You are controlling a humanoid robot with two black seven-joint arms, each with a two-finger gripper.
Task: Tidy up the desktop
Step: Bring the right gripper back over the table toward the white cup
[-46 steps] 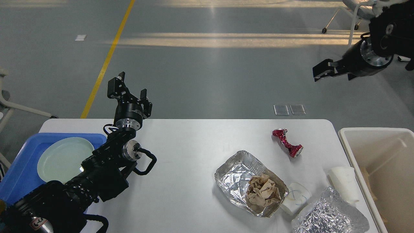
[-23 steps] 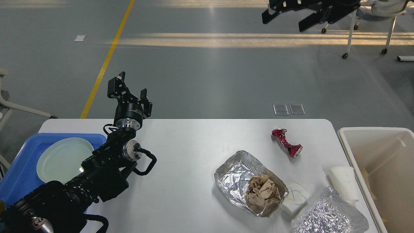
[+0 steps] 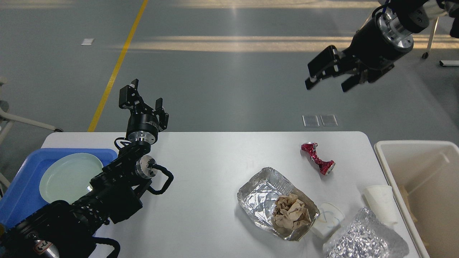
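The white desktop [image 3: 208, 168] fills the lower view. On its right half lie a crushed red can [image 3: 317, 158], a foil tray [image 3: 261, 195] holding a crumpled brown paper ball [image 3: 291, 212], a flattened paper cup [image 3: 329, 218], a white paper cup [image 3: 382, 202] on its side and a crumpled foil sheet [image 3: 364, 240]. My left gripper [image 3: 141, 98] is open and empty above the desktop's far left edge. My right gripper [image 3: 328, 80] is open and empty, high beyond the far edge, above the can.
A blue tray [image 3: 21, 190] with a pale green plate [image 3: 70, 176] sits at the left edge, partly under my left arm. An off-white bin [image 3: 417, 172] stands at the right side of the desktop. A white chair stands on the grey floor at left.
My right gripper swung from the far right up to the top of the view, then came down and right to its present spot. The left arm and the objects have not moved.
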